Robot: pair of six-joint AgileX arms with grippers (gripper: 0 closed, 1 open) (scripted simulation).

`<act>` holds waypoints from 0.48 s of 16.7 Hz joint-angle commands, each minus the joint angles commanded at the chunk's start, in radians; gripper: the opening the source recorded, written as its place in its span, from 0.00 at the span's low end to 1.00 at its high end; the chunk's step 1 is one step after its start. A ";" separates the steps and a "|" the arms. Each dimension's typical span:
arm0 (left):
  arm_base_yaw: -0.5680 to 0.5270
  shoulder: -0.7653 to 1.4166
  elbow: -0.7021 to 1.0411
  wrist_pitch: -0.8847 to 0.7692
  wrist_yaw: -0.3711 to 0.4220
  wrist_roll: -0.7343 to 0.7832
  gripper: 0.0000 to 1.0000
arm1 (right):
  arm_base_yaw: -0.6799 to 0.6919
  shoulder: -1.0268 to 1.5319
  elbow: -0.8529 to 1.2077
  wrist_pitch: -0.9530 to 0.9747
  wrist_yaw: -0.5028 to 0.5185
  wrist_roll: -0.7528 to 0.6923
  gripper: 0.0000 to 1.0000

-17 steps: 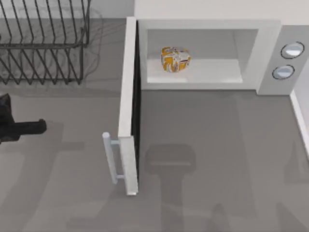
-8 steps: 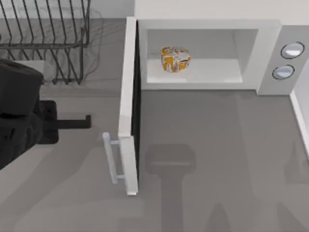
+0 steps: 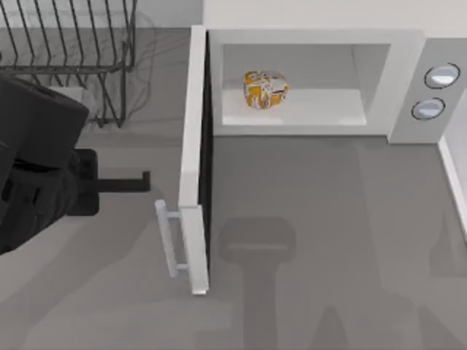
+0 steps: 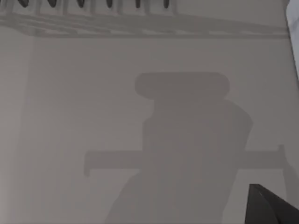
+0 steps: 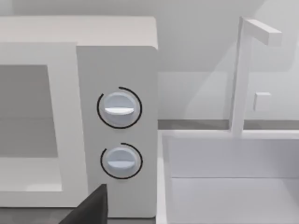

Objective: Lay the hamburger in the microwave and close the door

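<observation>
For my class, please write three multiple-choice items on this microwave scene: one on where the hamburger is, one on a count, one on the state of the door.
1. Where is the hamburger?
A. Inside the microwave cavity
B. On the table in front of the door
C. In the wire rack

2. How many round dials does the side panel carry?
A. One
B. Two
C. Four

3. How does the door stand?
A. Shut
B. Swung wide open
C. Taken off

Key: 1 A, it sits on the pale cavity floor; 2 B, two bluish dials sit one above the other; 3 B, it juts out with the left tool beside its outer face.
</observation>
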 joint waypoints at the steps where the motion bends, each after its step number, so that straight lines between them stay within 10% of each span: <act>1: 0.000 0.003 -0.008 0.012 0.000 0.000 0.00 | 0.000 0.000 0.000 0.000 0.000 0.000 1.00; 8: 0.002 0.084 -0.185 0.273 0.001 0.002 0.00 | 0.000 0.000 0.000 0.000 0.000 0.000 1.00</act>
